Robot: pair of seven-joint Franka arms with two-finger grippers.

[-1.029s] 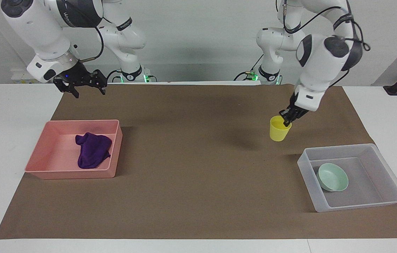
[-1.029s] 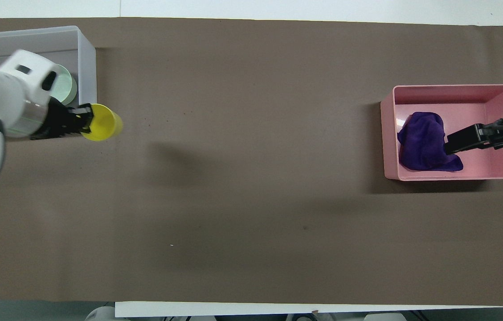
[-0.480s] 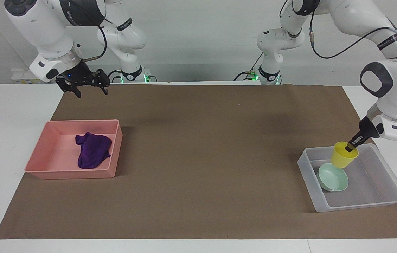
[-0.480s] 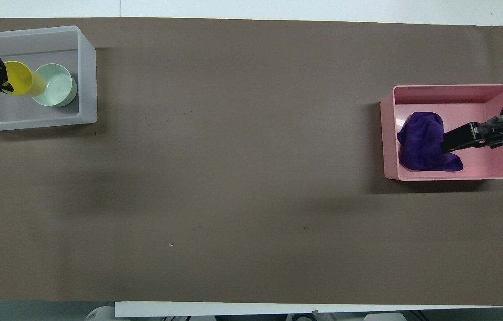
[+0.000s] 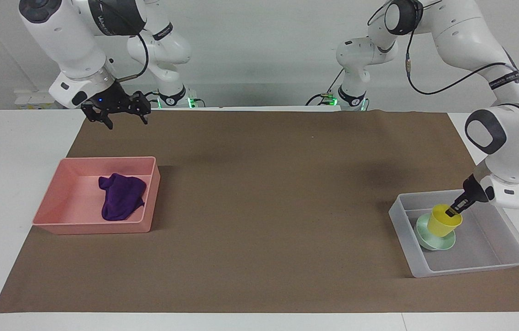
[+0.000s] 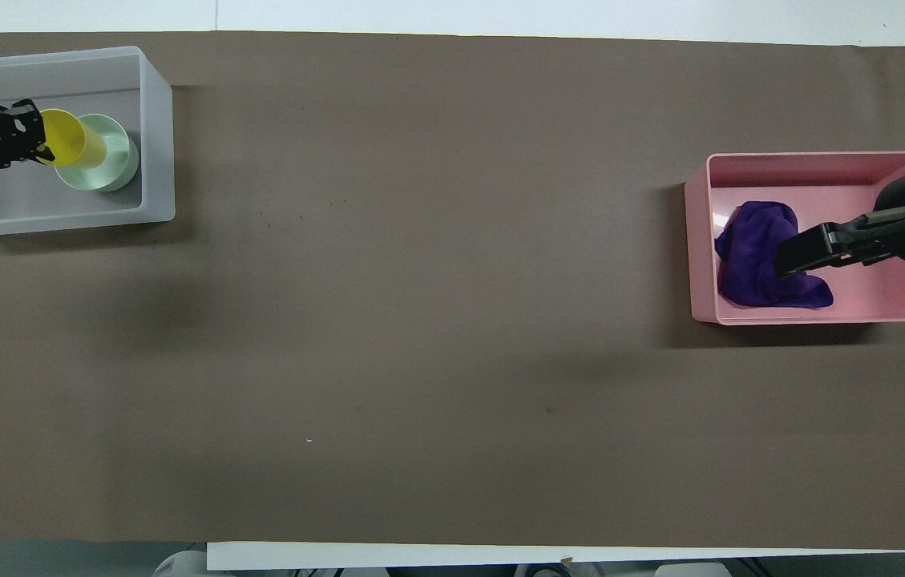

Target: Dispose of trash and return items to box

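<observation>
My left gripper [image 5: 453, 212] is shut on the rim of the yellow cup [image 5: 443, 223] and holds it upright, low in the translucent box [image 5: 470, 267]. The cup's base is in or just over the mint-green bowl [image 5: 436, 240]; I cannot tell whether they touch. In the overhead view the left gripper [image 6: 34, 141], cup [image 6: 67, 138], bowl [image 6: 114, 157] and box [image 6: 157, 136] show the same. The purple cloth [image 5: 120, 196] lies in the pink tray [image 5: 94, 227]. My right gripper [image 5: 121, 115] is open and empty, raised high over the pink tray [image 6: 813, 168] and cloth [image 6: 745, 256], well apart from them.
A brown mat [image 5: 259, 207] covers the table between the two trays. The pink tray stands at the right arm's end and the translucent box at the left arm's end. White table shows around the mat.
My left gripper carried the yellow cup from over the mat into the box and lowered it onto the bowl. My right gripper drifted a little toward the table's middle.
</observation>
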